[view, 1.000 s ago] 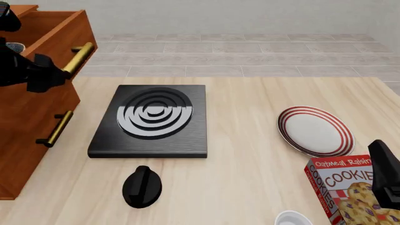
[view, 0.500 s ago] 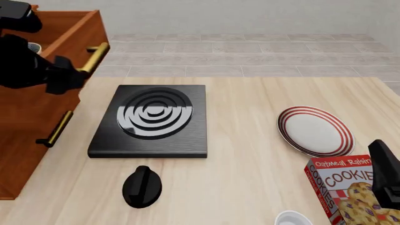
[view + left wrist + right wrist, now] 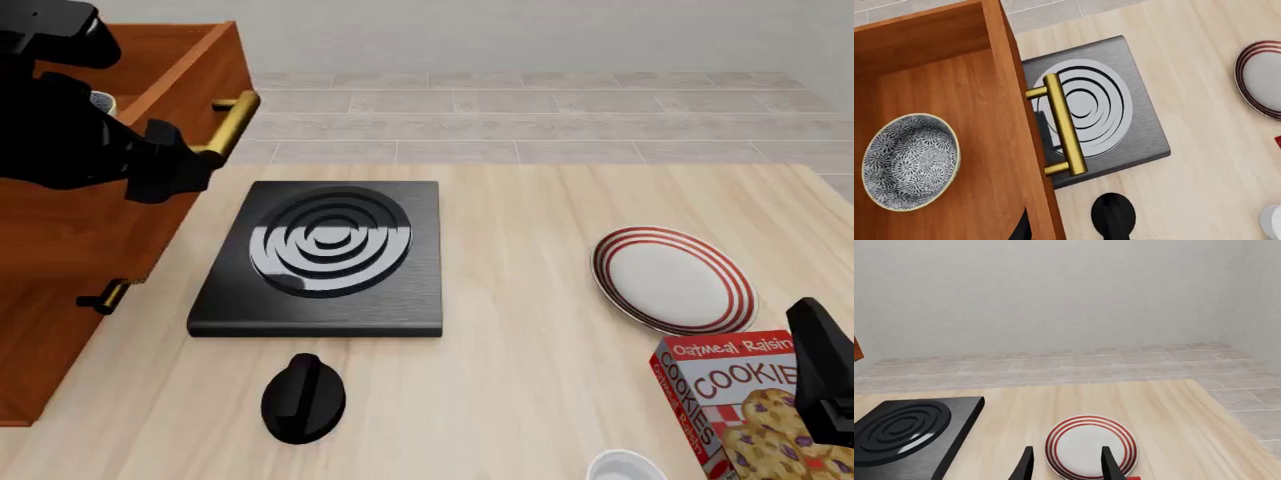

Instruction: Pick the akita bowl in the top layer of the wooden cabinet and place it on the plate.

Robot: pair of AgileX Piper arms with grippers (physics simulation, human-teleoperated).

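Drawer-opening looks like the step in hand: the top drawer (image 3: 174, 80) of the cabinet (image 3: 67, 260) stands pulled well out, its front with the brass handle (image 3: 230, 118) overhanging the stove (image 3: 324, 258). Inside that drawer, well back from the handle, the bowl (image 3: 911, 161) sits upright on the wooden floor, patterned inside and out, with nothing touching it. The left tool (image 3: 160, 160) hangs just beside the handle in the front view, a dark mass against the drawer front; its jaws are spread, since the left wrist view shows both dark fingertips apart at its bottom edge. With the drawer this far out, the next move, as I judge it, calls for the left arm to leave the handle, rise over the drawer wall and come down around the bowl's rim, which needs a spread tool and a steep approach so the wall is not struck. To the right of the stove, well apart from it, the plate (image 3: 674, 280) lies bare on the table (image 3: 521, 400), with a cookie box (image 3: 741, 400) just beside its near edge. The right tool (image 3: 1066, 465) waits by the cookie box, jaws spread and holding nothing.
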